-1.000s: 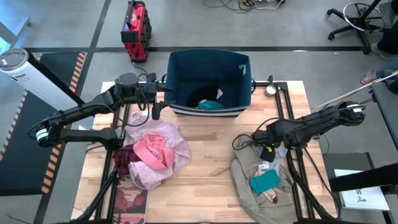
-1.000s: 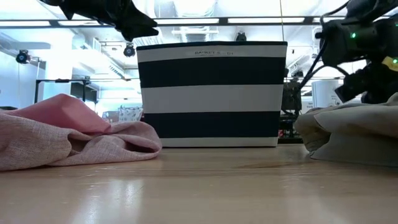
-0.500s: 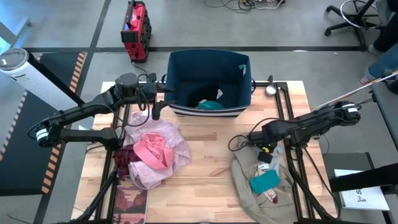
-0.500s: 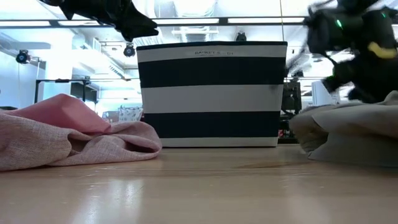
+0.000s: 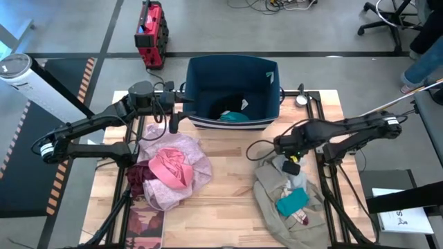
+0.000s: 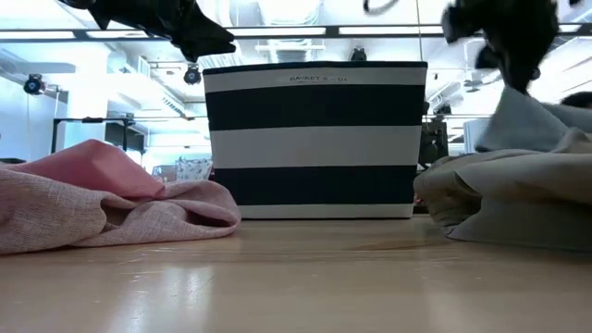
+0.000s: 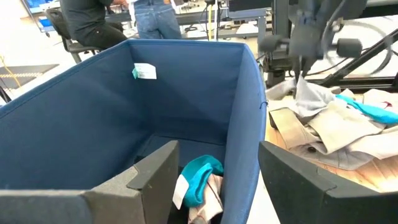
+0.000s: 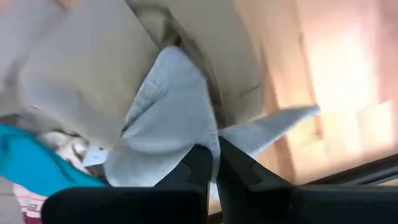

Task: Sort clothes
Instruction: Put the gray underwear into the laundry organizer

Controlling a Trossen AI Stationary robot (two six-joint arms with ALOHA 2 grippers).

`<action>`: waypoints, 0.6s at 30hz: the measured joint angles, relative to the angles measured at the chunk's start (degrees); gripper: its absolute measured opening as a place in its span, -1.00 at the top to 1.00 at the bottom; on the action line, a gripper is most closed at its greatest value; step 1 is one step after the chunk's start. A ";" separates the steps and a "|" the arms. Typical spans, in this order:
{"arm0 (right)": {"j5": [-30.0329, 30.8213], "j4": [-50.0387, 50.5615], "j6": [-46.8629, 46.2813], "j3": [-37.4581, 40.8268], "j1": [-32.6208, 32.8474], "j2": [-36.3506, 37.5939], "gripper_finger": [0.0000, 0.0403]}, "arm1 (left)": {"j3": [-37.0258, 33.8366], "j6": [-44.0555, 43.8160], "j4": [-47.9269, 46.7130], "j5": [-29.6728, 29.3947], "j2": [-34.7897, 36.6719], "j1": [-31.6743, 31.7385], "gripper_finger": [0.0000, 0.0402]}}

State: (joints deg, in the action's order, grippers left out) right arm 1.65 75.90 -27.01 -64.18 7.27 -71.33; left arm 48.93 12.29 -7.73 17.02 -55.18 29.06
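one grey piece [image 5: 293, 173] — now lifted by the right gripper [image 5: 289, 162].

From up top I get even, bright light with only soft shadows under the arms. At table height, ceiling lights behind the striped bin [image 6: 314, 139] leave it backlit, and a pale sheen lies on the table [image 6: 277, 287]. The right gripper [image 6: 499, 37] smears into a dark blur there. Through its own camera, the grey cloth [image 8: 171, 118] beyond the closed jaws is soft and streaked, and the wood glares. My left wrist picture is sharp.
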 joint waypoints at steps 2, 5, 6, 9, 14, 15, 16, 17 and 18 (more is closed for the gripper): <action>1.42 1.00 0.52 -3.47 0.39 0.00 1.00 | 0.00 0.00 0.00 0.00 0.00 0.00 -0.04; 3.45 2.50 1.17 -8.45 0.99 0.00 1.00 | 0.00 0.02 0.00 0.00 0.00 0.00 -0.02; 4.28 3.27 1.32 -10.10 1.20 0.00 1.00 | 0.00 0.02 0.00 0.00 0.00 0.01 -0.02; 6.75 5.24 1.79 -14.38 1.64 0.00 1.00 | 0.00 0.01 -0.20 0.01 0.00 0.00 0.00; 10.22 4.60 5.31 -20.48 1.75 0.00 1.00 | 0.00 0.02 -0.22 0.01 0.04 0.00 0.01; 10.56 3.84 6.14 -21.52 1.75 0.00 1.00 | 0.00 0.02 -0.22 0.01 0.04 0.00 0.01; 10.82 2.76 7.44 -22.36 1.73 0.00 1.00 | 0.00 0.02 -0.24 0.00 0.04 0.00 0.01; 11.37 1.60 8.65 -23.14 1.73 -0.04 1.00 | 0.00 0.02 -0.24 0.00 0.04 0.00 0.00; 11.99 0.30 9.46 -23.90 1.73 -0.06 1.00 | 0.00 0.02 -0.22 0.01 0.06 0.00 0.00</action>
State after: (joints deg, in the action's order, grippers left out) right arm 13.64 76.20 -17.55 -88.08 8.99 -71.39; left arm 48.93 12.32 -7.94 17.03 -55.11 29.06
